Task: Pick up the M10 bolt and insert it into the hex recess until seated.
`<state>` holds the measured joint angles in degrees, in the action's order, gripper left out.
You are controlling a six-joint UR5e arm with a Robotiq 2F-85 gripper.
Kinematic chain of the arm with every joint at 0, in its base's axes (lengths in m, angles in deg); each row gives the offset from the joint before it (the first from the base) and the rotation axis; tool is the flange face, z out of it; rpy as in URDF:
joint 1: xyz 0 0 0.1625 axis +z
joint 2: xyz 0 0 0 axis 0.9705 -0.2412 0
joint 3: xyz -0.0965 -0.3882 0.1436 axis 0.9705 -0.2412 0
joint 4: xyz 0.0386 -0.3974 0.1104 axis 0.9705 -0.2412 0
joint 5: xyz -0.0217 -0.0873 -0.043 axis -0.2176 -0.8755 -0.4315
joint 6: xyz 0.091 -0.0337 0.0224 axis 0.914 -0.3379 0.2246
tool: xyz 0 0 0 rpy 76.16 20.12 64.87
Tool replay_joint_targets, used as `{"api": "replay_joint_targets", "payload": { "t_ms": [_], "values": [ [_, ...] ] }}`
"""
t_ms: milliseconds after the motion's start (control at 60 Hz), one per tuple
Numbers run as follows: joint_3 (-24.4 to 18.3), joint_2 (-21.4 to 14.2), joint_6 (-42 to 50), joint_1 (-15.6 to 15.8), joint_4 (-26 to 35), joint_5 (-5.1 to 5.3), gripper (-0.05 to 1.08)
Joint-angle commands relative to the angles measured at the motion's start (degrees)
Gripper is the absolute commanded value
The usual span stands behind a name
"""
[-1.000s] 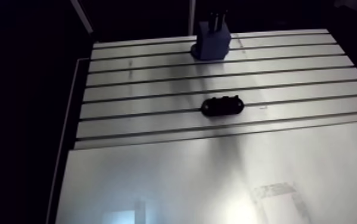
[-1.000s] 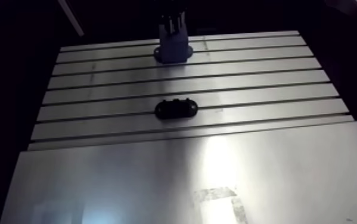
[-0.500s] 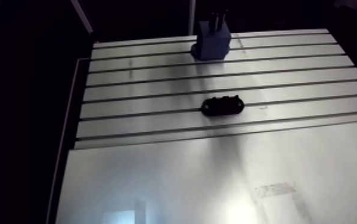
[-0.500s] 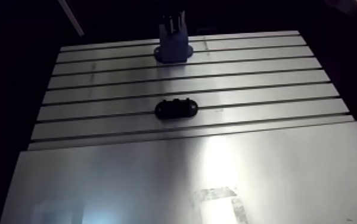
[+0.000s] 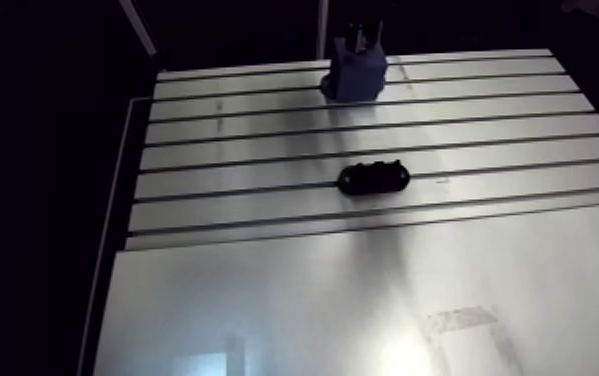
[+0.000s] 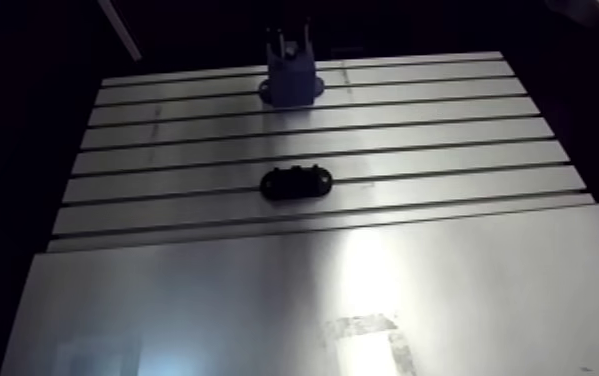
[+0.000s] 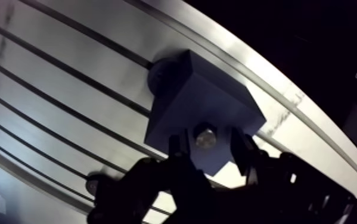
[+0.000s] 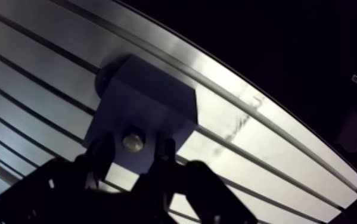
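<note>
The silvery steel M10 bolt (image 7: pixel 205 138) stands upright in the blue square block (image 7: pixel 186 101), between the black two-finger gripper (image 7: pixel 207 143), whose slightly parted fingers apparently touch nothing

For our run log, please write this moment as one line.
claw: open over bolt | bolt: sitting in blue block | black oval part: on table, apart

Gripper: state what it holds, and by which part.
Nothing. The gripper is open, its fingers clear on either side of the bolt, which sits in the blue block.
</note>
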<state>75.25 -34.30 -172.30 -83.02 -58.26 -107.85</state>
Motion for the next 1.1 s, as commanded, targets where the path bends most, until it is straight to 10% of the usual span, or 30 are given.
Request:
{"api": "replay_joint_targets", "payload": {
  "t_ms": [17, 350, 617, 683, 833, 1100],
  "values": [
    [0.2, -0.2, 0.0, 0.0, -0.3, -0.04, 0.01],
    [-0.9, -0.9, 1.5, 0.0, -0.6, 0.46, 0.01],
    [-1.7, -2.4, 22.0, 0.5, 2.9, 0.49, 0.05],
    [-2.1, -2.4, 26.5, 1.0, 4.4, 0.58, 0.18],
    [-3.0, -2.3, 33.4, 1.5, 6.7, 0.35, 0.96],
    [-3.1, -1.9, 33.3, 0.9, 6.4, 0.25, 1.08]
  ]
}}
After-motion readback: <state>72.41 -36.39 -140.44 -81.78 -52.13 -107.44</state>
